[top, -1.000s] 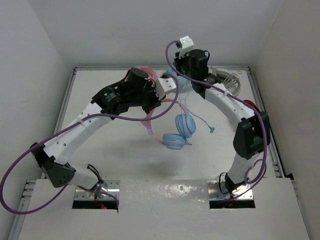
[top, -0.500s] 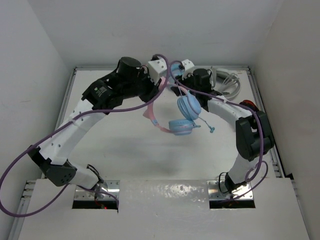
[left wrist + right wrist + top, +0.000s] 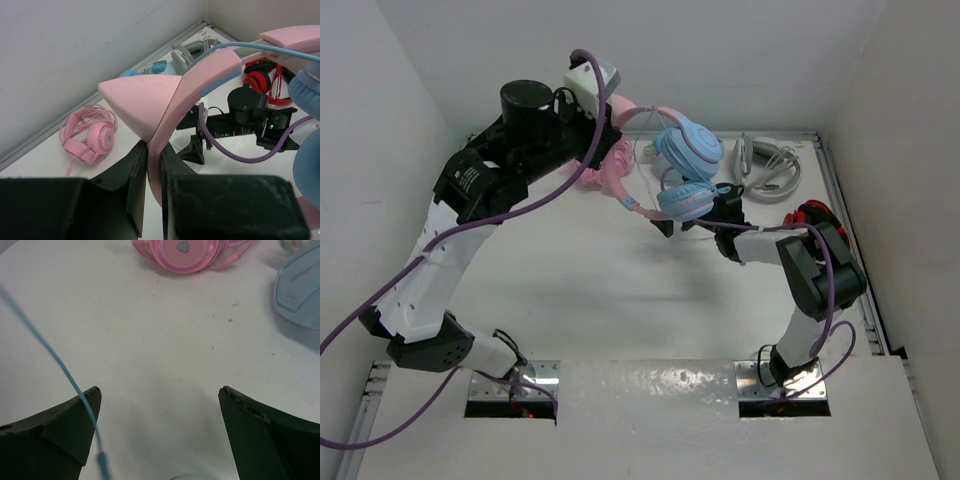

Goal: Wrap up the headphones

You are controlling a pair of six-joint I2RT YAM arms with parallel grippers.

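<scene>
L hand (image 3: 154, 165) clenched on pink cat-ear band of headphones (image 3: 690, 150), held up off white surface (image 3: 150, 340). R hand (image 3: 159, 392) spread wide, grasping nothing; thin blue cable (image 3: 50, 354) runs past one finger

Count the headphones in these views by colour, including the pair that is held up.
Pink-band, light-blue-cup headphones: 1
All-pink headphones: 1
All-light-blue headphones, only partly in view: 1
Grey-white headphones: 1
Red-and-black headphones: 1
Total: 5
</scene>
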